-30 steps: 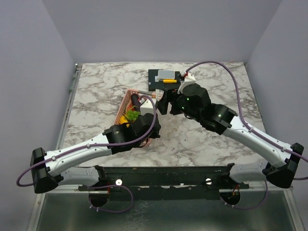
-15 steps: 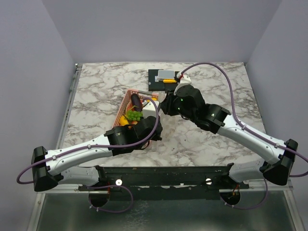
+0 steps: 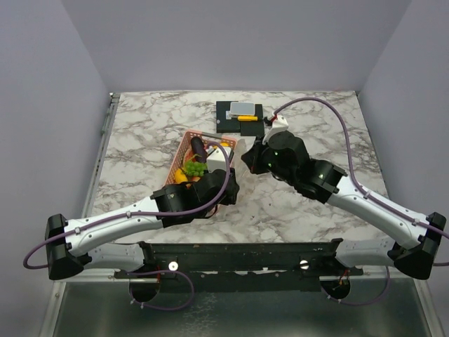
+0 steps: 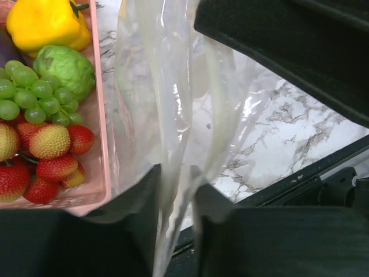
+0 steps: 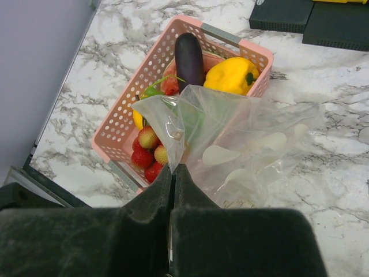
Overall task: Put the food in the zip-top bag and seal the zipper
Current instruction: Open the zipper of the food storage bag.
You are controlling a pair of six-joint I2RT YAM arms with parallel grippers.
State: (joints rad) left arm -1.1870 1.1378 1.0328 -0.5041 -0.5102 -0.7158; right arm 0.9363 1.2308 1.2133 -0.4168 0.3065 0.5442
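Pinching the zip-top bag [image 5: 248, 133] edge, right gripper [image 5: 173, 173] jaws fully closed. Left gripper [image 4: 176, 179] jaws slightly parted, film running between them. Food [image 5: 229, 76] lies in pink basket [image 5: 118, 135] beside bag.

Left end effector [image 4: 176, 193] ajar, right [image 5: 173, 180] clamped.

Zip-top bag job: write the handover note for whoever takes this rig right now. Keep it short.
Grippers: right gripper is shut on an edge of the zip-top bag, holding it beside the pink basket. The left gripper has its jaws slightly parted with bag film hanging between them, a loose hold at best.
In the basket, none visibly in the bag: yellow pepper, eggplant, grapes, strawberries.
Done: bag picked up.
Left: open its mouth, load every piece, seal the zipper.
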